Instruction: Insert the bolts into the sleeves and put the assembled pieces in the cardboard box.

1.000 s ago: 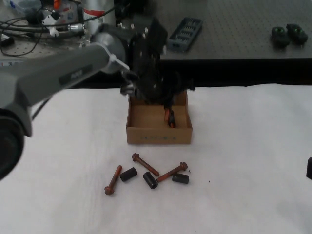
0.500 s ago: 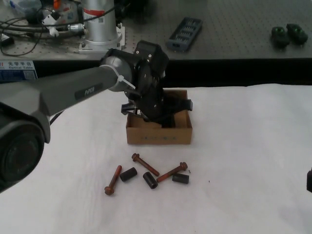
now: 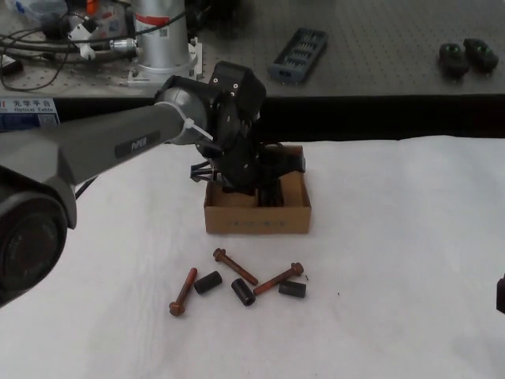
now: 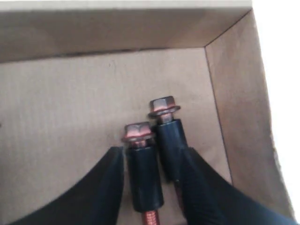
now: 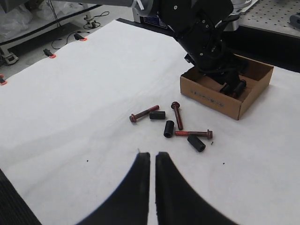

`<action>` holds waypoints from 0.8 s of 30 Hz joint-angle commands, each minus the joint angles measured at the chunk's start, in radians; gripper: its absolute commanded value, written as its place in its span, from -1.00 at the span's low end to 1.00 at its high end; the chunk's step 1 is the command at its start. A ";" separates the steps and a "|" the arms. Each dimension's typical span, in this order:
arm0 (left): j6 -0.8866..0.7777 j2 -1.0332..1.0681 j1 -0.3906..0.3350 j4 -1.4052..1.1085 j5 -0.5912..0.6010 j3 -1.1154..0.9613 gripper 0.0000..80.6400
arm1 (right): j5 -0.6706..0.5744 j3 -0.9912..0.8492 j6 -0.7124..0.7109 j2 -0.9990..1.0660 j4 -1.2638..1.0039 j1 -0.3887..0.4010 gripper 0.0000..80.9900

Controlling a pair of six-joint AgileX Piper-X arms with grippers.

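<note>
Two assembled pieces [image 4: 143, 173], each a copper-coloured bolt seated in a black sleeve, are on the floor of the cardboard box [image 4: 117, 28]. They sit side by side between the fingers [image 4: 105, 187] of the left gripper [image 4: 152, 152], hex heads pointing away from the fingertips. These fingers are spread, wider apart than one sleeve. One piece sits just beside one finger; the second is partly behind the other finger.

Three loose bolts [image 3: 182, 291] [image 3: 234, 266] [image 3: 278, 278] are on the white-covered tabletop [image 3: 410, 237], ahead of the right fingertips, between them and the box.

Three loose sleeves [image 3: 208, 283] [image 3: 243, 292] [image 3: 292, 289] are black and empty, and mixed in among those bolts. One sleeve lies just beside the head of the bolt nearest the box's right corner.

One right gripper [image 5: 153, 153] hangs over the tabletop well short of the loose parts. Its fingers are pressed together but for a thin slit, with nothing between them.

Hidden or cut off:
- From the high view, the left arm [image 3: 118, 146] covers most of the box interior, and the assembled pieces cannot be made out there.
- In the left wrist view, the picture's edge cuts off the threaded end of one piece.
- The lower end of the other piece is lost behind a finger.
</note>
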 commanded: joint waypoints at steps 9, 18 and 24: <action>0.199 -0.236 0.022 0.093 0.008 -0.016 -0.32 | 0.072 -0.001 -0.016 -0.007 -0.110 -0.005 -0.91; 0.433 -0.376 0.037 0.482 -0.039 -0.014 -0.53 | 0.050 -0.001 0.006 0.144 -0.143 -0.005 -0.91; 0.380 -0.436 0.042 0.528 -0.037 0.065 -0.53 | -0.032 -0.004 0.075 0.272 -0.270 -0.005 -0.91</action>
